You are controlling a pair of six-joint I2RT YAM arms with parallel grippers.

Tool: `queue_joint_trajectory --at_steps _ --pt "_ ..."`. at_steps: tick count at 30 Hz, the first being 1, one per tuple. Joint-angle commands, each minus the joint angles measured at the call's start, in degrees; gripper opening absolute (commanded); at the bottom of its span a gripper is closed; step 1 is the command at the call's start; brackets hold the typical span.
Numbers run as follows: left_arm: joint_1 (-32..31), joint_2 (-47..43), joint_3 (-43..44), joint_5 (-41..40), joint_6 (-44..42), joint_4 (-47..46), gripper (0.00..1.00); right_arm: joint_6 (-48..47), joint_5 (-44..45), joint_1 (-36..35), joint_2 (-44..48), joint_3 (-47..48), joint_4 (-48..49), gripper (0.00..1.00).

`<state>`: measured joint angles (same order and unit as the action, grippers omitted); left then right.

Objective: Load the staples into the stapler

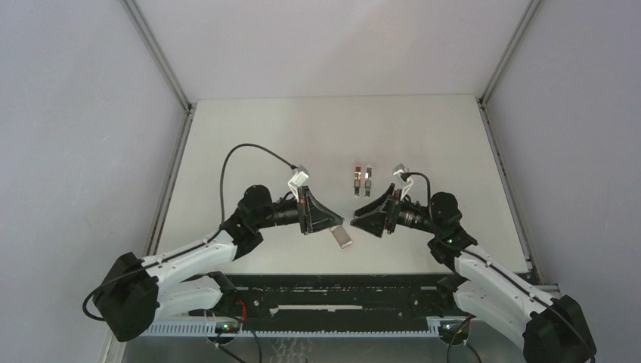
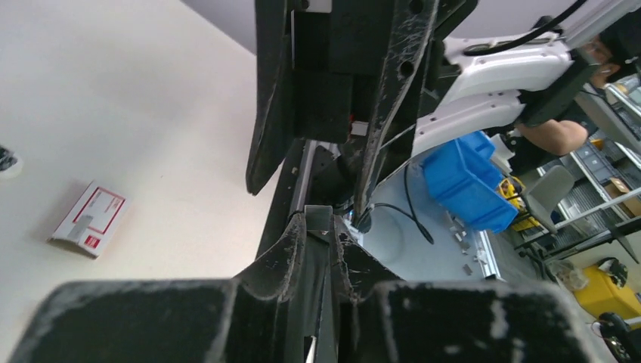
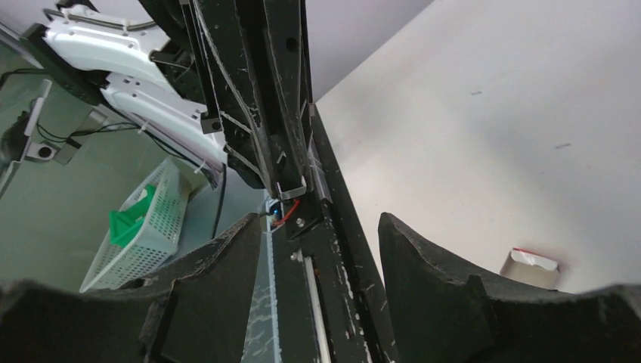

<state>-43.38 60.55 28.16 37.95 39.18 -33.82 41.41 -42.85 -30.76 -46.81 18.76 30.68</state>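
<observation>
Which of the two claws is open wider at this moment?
The right claw: it stands wide apart, holding nothing. The left claw is almost shut, pinching the thin grey staples.

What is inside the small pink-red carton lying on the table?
The carton lies flat on the table, label up. Only its outside shows; its walls cover whatever is inside.

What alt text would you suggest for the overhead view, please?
Two robot arms reach over a pale table, the left gripper and right gripper almost tip to tip near its centre. A small carton lies just on the near side of the tips, and two small staplers sit side by side farther back.
</observation>
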Motion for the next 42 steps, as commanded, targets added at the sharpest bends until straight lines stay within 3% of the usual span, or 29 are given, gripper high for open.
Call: queue_joint_trajectory --at_steps 1,13,42 --pt "0.05 -2.44 -0.61 3.02 3.8 -4.85 0.16 4.37 2.11 -1.23 0.45 -1.08 10.2 0.59" --pt "-0.04 -4.31 -0.19 4.73 5.2 -5.81 0.16 7.44 3.43 -5.59 -2.09 0.35 18.56 0.54" --pt "-1.0 -5.05 0.34 5.9 5.73 -6.48 0.14 8.07 3.46 -8.79 -5.17 2.35 22.37 0.22"
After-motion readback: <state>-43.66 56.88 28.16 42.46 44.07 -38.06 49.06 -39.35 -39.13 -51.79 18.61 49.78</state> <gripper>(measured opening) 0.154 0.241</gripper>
